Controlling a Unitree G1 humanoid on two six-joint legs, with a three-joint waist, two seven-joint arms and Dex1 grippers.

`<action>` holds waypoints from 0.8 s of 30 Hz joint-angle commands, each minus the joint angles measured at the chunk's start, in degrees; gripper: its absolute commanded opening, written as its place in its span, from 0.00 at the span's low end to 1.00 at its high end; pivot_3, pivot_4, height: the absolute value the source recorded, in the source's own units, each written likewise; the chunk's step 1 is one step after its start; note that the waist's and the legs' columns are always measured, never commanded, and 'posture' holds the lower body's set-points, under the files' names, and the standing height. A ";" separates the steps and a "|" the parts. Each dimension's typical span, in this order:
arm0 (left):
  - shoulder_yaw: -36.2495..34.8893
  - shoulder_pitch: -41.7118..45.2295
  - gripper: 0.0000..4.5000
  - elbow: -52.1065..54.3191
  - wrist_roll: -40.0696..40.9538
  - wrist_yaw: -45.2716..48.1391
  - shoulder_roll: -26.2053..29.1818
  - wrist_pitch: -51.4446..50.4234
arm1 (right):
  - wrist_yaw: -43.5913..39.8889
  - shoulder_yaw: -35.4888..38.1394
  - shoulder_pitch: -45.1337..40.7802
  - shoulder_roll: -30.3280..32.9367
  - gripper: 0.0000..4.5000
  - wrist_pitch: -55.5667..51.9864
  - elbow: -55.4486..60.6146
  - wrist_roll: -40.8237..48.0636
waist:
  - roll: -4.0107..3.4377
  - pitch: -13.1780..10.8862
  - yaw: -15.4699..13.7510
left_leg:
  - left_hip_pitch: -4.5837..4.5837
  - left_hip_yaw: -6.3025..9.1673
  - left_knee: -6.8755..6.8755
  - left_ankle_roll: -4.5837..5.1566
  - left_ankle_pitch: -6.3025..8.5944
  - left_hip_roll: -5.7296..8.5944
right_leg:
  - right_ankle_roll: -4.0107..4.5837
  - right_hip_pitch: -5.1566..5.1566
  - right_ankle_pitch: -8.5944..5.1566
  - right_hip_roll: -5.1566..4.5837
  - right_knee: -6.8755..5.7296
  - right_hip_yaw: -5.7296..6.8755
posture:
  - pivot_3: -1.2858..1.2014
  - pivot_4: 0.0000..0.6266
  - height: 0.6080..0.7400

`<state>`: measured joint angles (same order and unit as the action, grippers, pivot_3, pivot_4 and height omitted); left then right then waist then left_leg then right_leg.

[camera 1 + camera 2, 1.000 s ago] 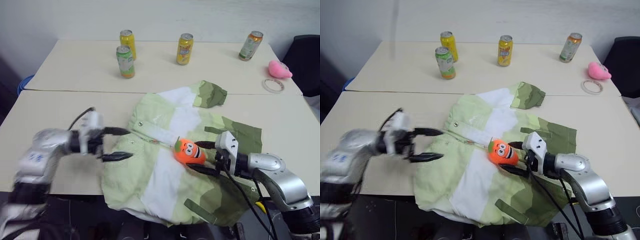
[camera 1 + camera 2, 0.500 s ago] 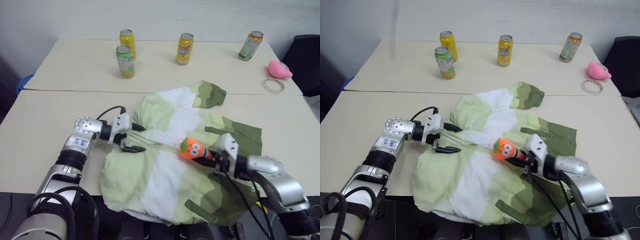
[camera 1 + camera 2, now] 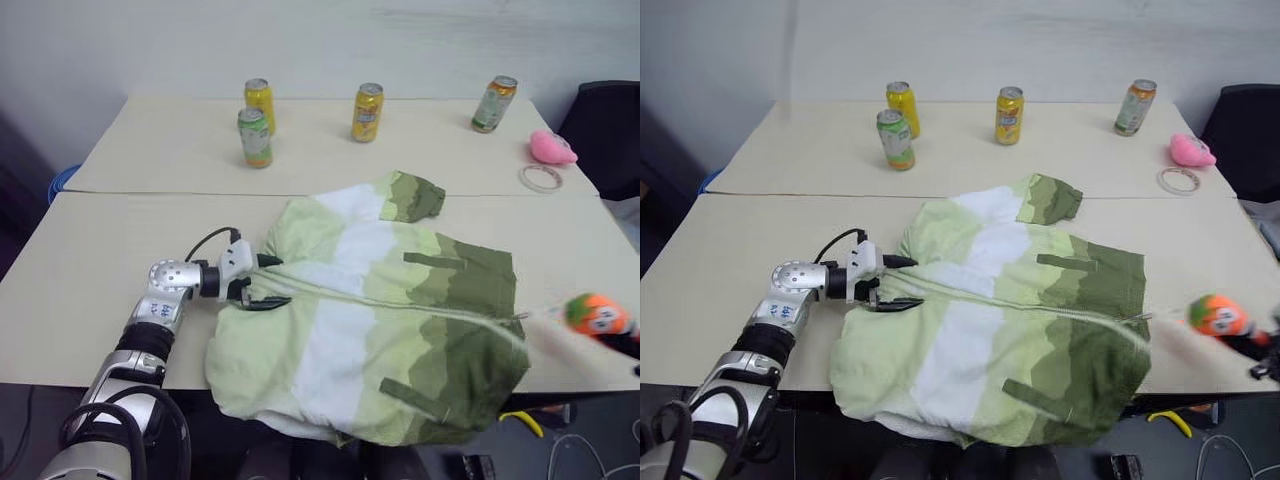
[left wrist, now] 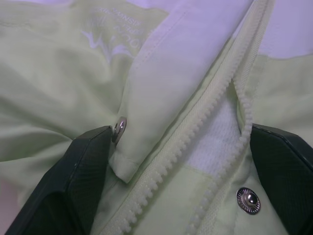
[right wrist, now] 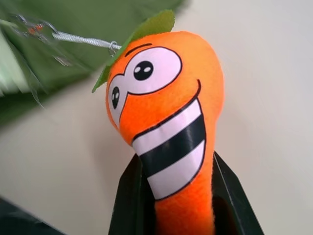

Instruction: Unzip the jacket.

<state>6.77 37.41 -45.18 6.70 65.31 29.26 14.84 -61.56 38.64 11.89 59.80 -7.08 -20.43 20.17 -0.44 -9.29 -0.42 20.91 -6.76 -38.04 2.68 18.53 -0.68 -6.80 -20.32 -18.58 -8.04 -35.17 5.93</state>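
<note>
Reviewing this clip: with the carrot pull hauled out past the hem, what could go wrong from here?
1. The left gripper has open jaws straddling the jacket collar without clamping, so the fabric may drag toward the pull.
2. The right gripper holds only the plush carrot on a thin taut cord; it could snap or slip.
3. The hem overhangs the table edge and may slide off.

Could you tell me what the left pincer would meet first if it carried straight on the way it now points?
Most likely the jacket itself: the open left pincer straddles the collar end of its zipper.
</note>
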 commanded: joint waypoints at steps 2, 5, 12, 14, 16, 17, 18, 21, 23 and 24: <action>-0.35 -5.24 1.00 -0.36 -2.62 -4.35 1.03 -3.86 | 2.49 -0.95 -8.99 4.12 0.04 7.91 -11.47 -2.89 | -0.40 0.20 0.74 | -0.01 0.00 0.09 -0.15 -0.10 -0.03 | 0.02 -0.03 -0.01 0.02 -0.01 -0.01 | 0.52 0.24 1.00; -0.63 -7.38 1.00 3.75 -2.16 -4.08 0.62 -5.33 | 1.23 -4.30 -13.87 3.47 0.04 8.50 -12.11 -3.02 | -0.54 0.26 0.87 | -0.01 -0.01 0.10 -0.18 -0.14 -0.05 | 0.02 -0.05 -0.01 0.03 -0.07 -0.01 | 0.52 0.24 1.00; -2.59 -11.27 1.00 13.07 1.28 -3.81 0.74 -8.75 | 0.81 -5.28 -13.03 0.86 0.12 1.48 -6.49 0.28 | -0.58 0.29 0.67 | 0.19 0.01 0.09 -0.18 -0.12 -0.05 | 0.03 -0.17 -0.02 0.04 0.04 0.05 | 0.52 0.24 1.00; -3.43 -12.82 1.00 16.91 3.57 -2.43 0.95 -11.24 | 1.87 -3.61 -10.50 -0.10 0.26 0.24 -3.28 0.96 | -0.58 0.29 0.66 | 0.24 0.03 0.10 -0.17 -0.11 -0.07 | 0.03 -0.17 -0.02 0.07 0.11 0.07 | 0.52 0.24 1.00; -4.91 -13.97 1.00 20.77 6.21 -1.78 1.10 -13.16 | 3.28 -1.49 -7.70 -0.82 0.43 0.59 -1.28 0.90 | -0.54 0.25 0.67 | 0.29 0.02 0.10 -0.14 -0.08 -0.08 | 0.03 -0.18 -0.02 0.07 0.17 0.06 | 0.52 0.24 1.00; -5.56 -14.15 1.00 22.19 6.85 -2.11 1.31 -13.68 | 3.32 -0.26 -6.10 -1.24 0.50 0.67 0.07 1.31 | -0.52 0.24 0.65 | 0.30 0.01 0.10 -0.10 -0.04 -0.06 | 0.03 -0.18 -0.02 0.06 0.20 0.05 | 0.52 0.24 1.00; -6.22 -14.28 1.00 23.65 7.54 -2.29 1.70 -14.46 | 2.40 1.39 -4.21 -2.06 0.58 -0.77 2.61 3.06 | -0.50 0.21 0.64 | 0.30 0.01 0.09 -0.07 -0.02 -0.04 | 0.03 -0.17 -0.02 0.04 0.21 0.04 | 0.52 0.24 1.00; -7.95 -15.21 1.00 28.51 10.68 -1.10 3.52 -18.90 | 0.30 4.95 -1.24 -4.80 0.83 1.66 9.46 6.40 | -0.23 0.01 0.57 | 0.35 0.02 0.09 -0.07 0.04 -0.05 | 0.03 -0.17 -0.02 0.04 0.26 0.04 | 0.52 0.24 1.00; -9.32 -16.93 1.00 32.97 12.99 -0.39 5.64 -22.93 | 1.77 6.11 -3.85 -6.82 0.98 6.86 12.82 7.31 | -0.08 -0.12 0.88 | 0.35 0.04 0.09 -0.14 0.07 -0.08 | 0.03 -0.18 -0.02 0.06 0.26 0.03 | 0.52 0.24 1.00; -10.33 -17.82 1.00 35.15 14.29 -0.66 6.43 -24.90 | 3.06 5.75 -5.85 -7.83 0.99 7.80 14.74 8.07 | -0.02 -0.18 1.28 | 0.33 0.03 0.09 -0.17 0.09 -0.10 | 0.03 -0.18 -0.02 0.09 0.26 0.02 | 0.52 0.24 1.00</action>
<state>-1.43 20.08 -14.16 18.19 64.25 34.57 -7.67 -59.99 41.99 8.07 52.35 -2.21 -9.80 25.88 -0.47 -9.48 0.86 21.24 -6.72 -37.95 2.48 18.63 -0.80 -6.77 -20.50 -18.60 -7.94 -34.91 5.94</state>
